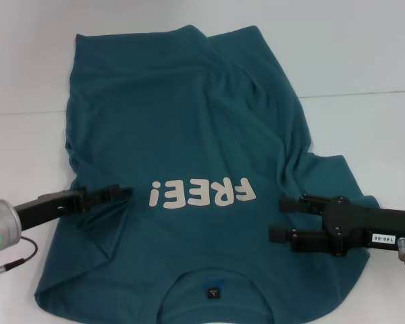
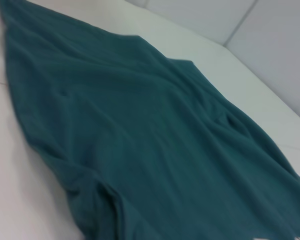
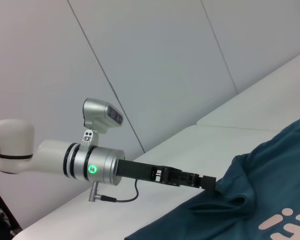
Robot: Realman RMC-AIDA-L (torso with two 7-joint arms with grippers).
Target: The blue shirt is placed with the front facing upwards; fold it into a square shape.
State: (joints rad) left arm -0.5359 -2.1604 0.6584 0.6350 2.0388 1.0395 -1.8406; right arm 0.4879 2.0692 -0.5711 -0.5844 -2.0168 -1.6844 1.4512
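Currently, my findings from the remote station:
Shirt: the blue shirt (image 1: 189,135) lies spread on the white table (image 1: 364,61), print up, collar at 6 o'clock nearest me, hem at 12.
Left claw: the left gripper (image 1: 118,194) sits at the sleeve at 9 o'clock, fingertips pressed into bunched cloth; I judge it open, not pinched on the fabric.
Right claw: the right gripper (image 1: 281,217) rests over the sleeve at 3 o'clock, two fingers apart, holding nothing.
Hidden: left fingertips buried in folds.
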